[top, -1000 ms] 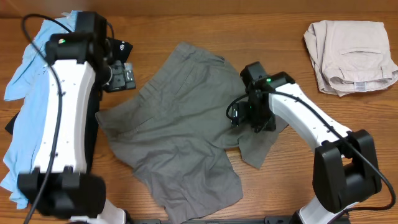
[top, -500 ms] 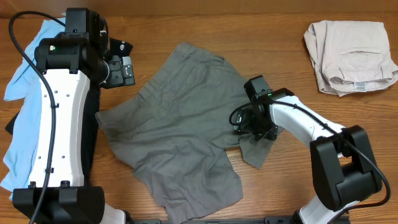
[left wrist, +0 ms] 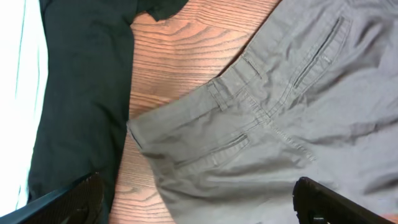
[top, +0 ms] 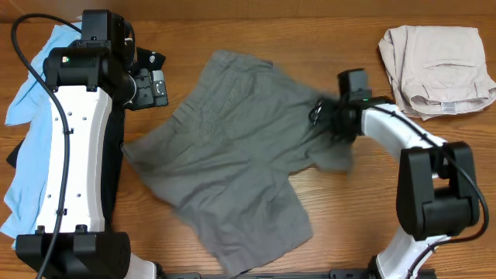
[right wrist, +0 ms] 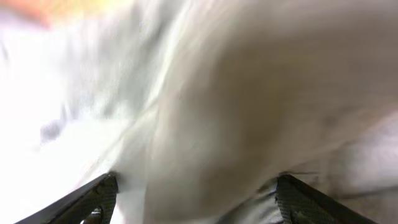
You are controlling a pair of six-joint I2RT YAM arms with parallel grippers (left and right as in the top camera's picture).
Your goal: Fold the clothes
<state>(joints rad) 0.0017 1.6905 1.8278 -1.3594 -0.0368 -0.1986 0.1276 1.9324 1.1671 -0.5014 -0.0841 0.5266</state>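
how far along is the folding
Done: one beige garment lies folded top right. In hand: the grey shorts are spread out unfolded, right gripper at their right edge, jaws wide over cloth. Still to do: fold the shorts, then the blue shirt and black T-shirt.

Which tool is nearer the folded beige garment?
Right. The right tool is at the grey shorts' edge, close to the beige garment; the left tool is beyond the shorts' opposite side.

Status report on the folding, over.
Left hand open above the waistband. Right hand open, fingers in the shorts' right edge. Shorts flat, unfolded. Nothing in the way.
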